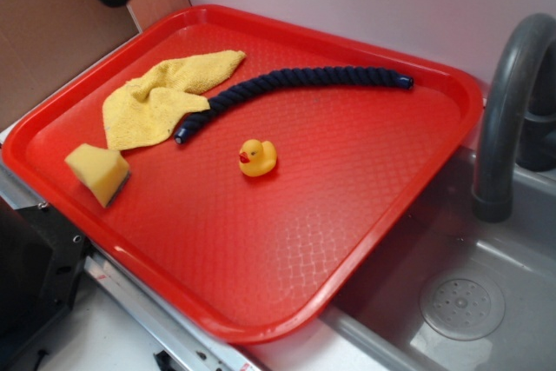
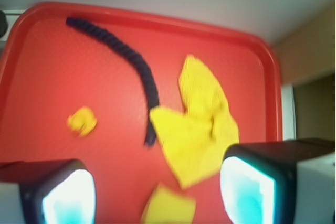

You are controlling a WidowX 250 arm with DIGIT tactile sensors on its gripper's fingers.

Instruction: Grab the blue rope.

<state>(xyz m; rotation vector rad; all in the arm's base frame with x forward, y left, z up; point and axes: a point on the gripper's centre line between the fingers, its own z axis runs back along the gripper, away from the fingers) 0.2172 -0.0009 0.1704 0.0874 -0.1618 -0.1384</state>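
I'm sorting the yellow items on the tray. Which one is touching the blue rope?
The yellow cloth: the blue rope runs along its edge. The duck stands apart in the tray's middle, and the sponge sits alone near the left rim.

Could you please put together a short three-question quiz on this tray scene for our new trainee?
1. True or false: the blue rope lies partly on the yellow cloth.
2. Which sits nearest the tray's front left corner? A) yellow duck B) sponge C) faucet
3. In the wrist view, are the jaws of the pincer apart or closed?

Key
1. False; one rope end lies beside the cloth's edge, on the bare tray.
2. B
3. Apart, with nothing between them.
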